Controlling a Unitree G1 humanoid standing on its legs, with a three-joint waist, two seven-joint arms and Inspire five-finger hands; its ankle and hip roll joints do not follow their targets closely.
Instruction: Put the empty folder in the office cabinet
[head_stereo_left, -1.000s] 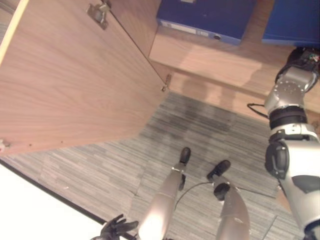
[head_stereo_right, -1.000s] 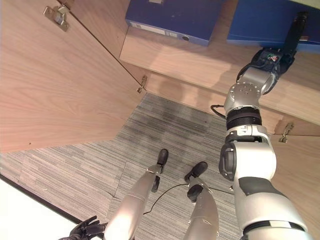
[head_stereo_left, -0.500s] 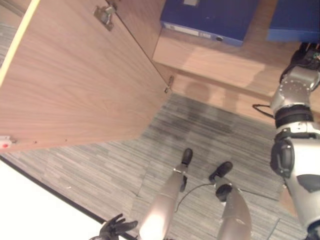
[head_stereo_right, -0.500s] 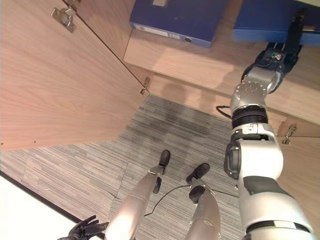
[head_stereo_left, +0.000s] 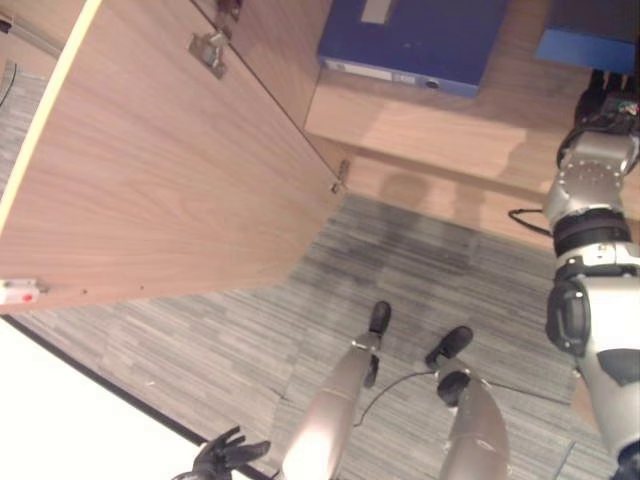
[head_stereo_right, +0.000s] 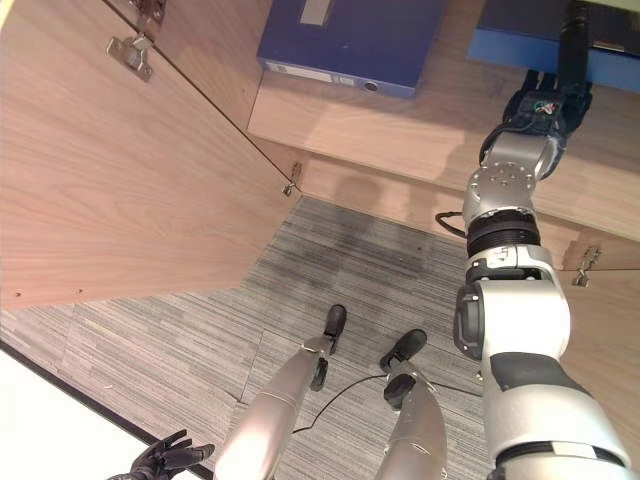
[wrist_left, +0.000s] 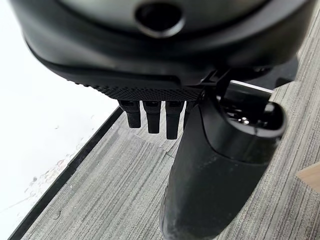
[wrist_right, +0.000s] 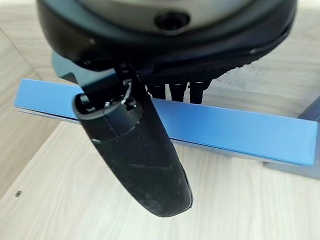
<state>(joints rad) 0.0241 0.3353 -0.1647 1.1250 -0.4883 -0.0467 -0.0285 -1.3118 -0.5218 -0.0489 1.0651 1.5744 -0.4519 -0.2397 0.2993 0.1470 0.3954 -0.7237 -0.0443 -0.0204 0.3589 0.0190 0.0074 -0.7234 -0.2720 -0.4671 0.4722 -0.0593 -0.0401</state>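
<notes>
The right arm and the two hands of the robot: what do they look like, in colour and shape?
The right arm is built of rounded silver-grey shells, with black ribbed rings at the joints and dark inset panels. The right hand is dark, with a smooth black thumb and a stippled palm edge. The left hand is likewise black, with slim fingers.

You have two blue folders on the cabinet shelf: one lying flat (head_stereo_right: 345, 45) and a second (head_stereo_right: 530, 45) further right, at the right hand. One cabinet door (head_stereo_left: 150, 170) stands open, with two hinges (head_stereo_right: 130, 52) (head_stereo_right: 292, 180) along its edge.
</notes>
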